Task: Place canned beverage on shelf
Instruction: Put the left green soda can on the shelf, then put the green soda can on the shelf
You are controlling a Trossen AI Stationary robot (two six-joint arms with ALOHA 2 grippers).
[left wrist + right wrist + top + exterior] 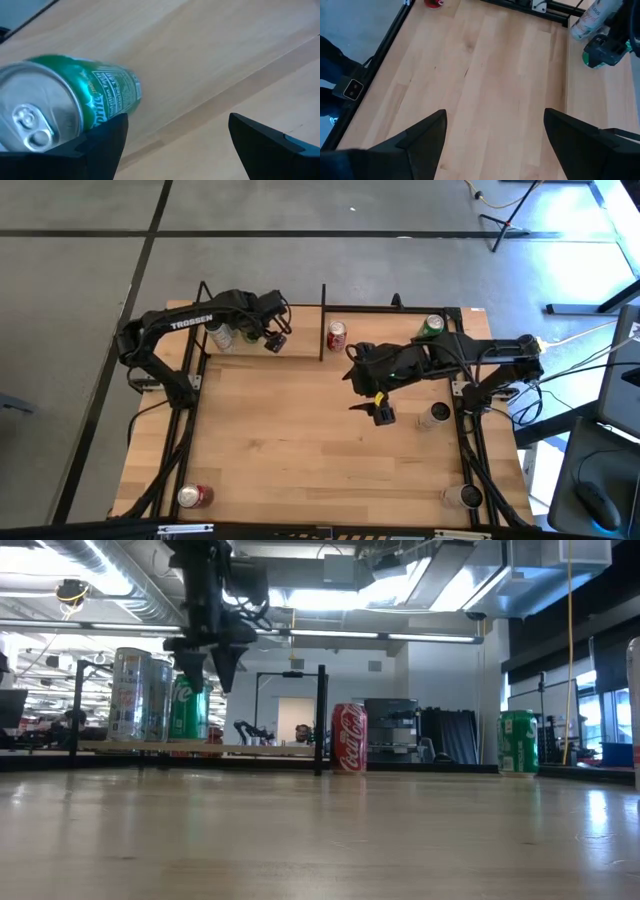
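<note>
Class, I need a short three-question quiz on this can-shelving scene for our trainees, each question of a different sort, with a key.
1. True or false: the red cola can stands on the shelf.
2. What does the right gripper hold? A: a silver can. B: a green can. C: nothing.
3. Fill the gap: the can on the shelf just beside the open left gripper is ___ in colour.

Key: 1 false, it stands on the table just past the shelf's end; 2 C; 3 green.
</note>
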